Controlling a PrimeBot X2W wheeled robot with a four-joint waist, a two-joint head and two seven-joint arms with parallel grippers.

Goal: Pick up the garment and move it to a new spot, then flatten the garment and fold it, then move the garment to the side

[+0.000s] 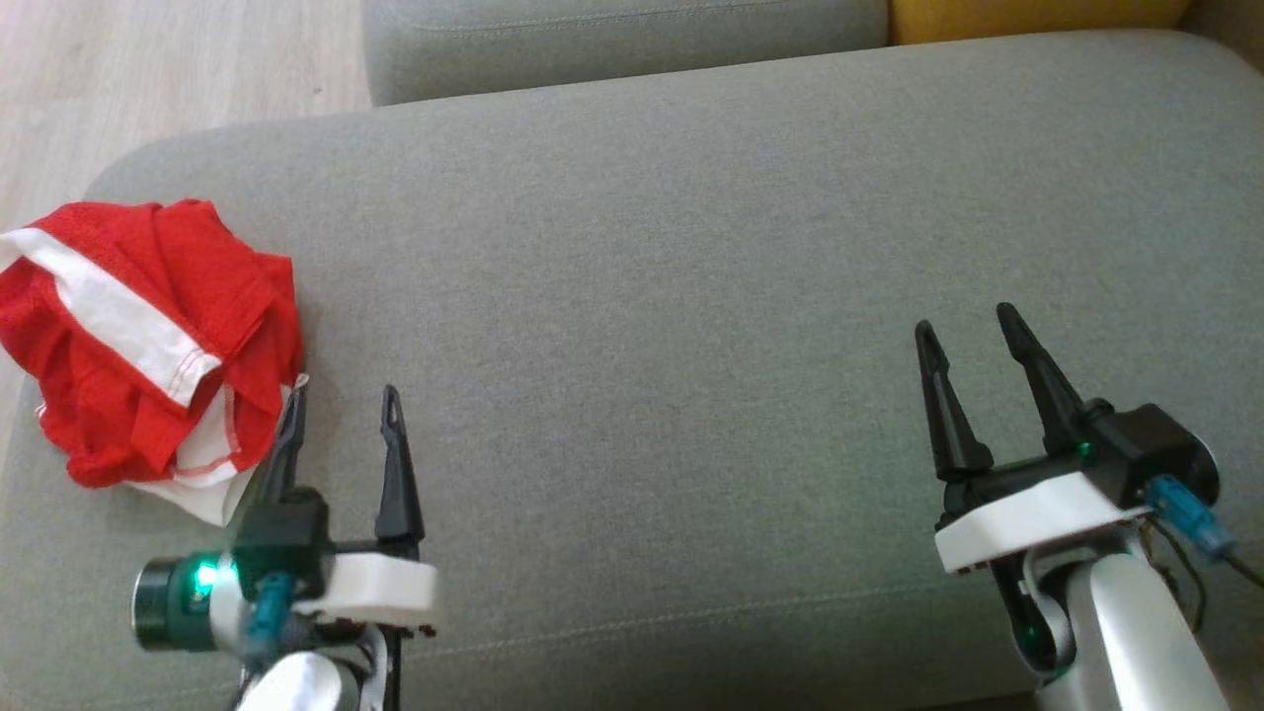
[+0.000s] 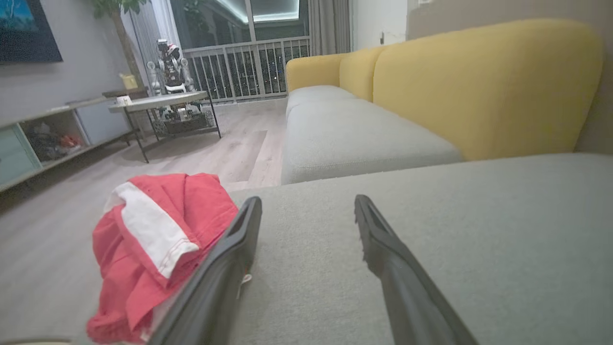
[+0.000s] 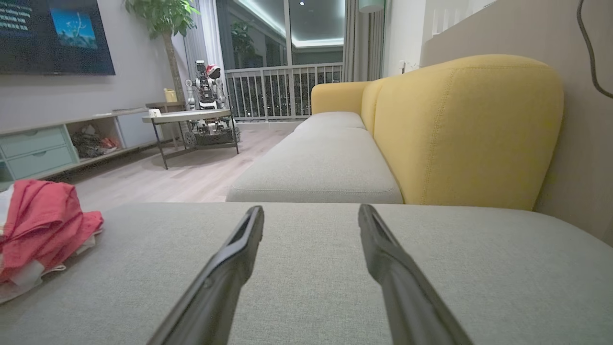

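You have the garment (image 1: 148, 336) lying crumpled at the left edge of the head view, on the near-left end of the grey cushion (image 1: 691, 247). It is red with white bands, bunched into a heap with several folds showing and a white hem (image 1: 202, 489) spilling out at its lower side. In the left wrist view the garment (image 2: 153, 249) sits at lower left; in the right wrist view it (image 3: 38, 225) is at the far left edge.

Your left gripper (image 1: 344, 395) is at lower left, jaws released and holding nothing. One finger runs just beside the white hem; whether it touches cannot be confirmed. The same gripper (image 2: 306, 201) shows bare cushion between its fingers.

Your right gripper (image 1: 965, 318) is at lower right, well apart from the garment, jaws released over bare cushion (image 3: 311, 268).

Beyond the cushion are a second grey seat (image 2: 354, 139), a yellow backrest (image 3: 464, 129) and wooden floor (image 1: 148, 59).
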